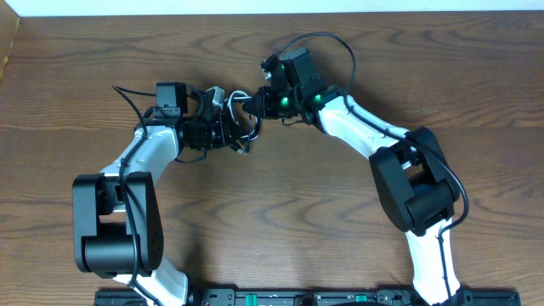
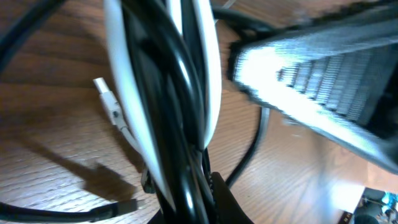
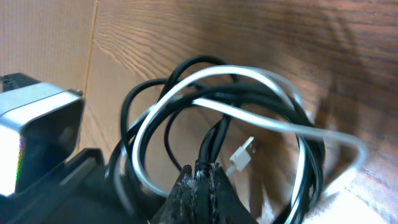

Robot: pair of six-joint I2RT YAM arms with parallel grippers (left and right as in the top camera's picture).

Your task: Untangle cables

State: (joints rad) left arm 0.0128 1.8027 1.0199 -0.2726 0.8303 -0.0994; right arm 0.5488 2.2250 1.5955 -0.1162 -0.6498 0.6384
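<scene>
Two grips, both clamped tight, on the cables bunched between the arms over the wooden table; left gripper pinches white cable and black cables together, right gripper nips black ones only; pulling apart would likely cinch the loops, snagging the white plug.

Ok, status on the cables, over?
Left tool and right tool both shut on cable tangle. White cable and black cables looped together, white plug free. Tools nose to nose.
</scene>
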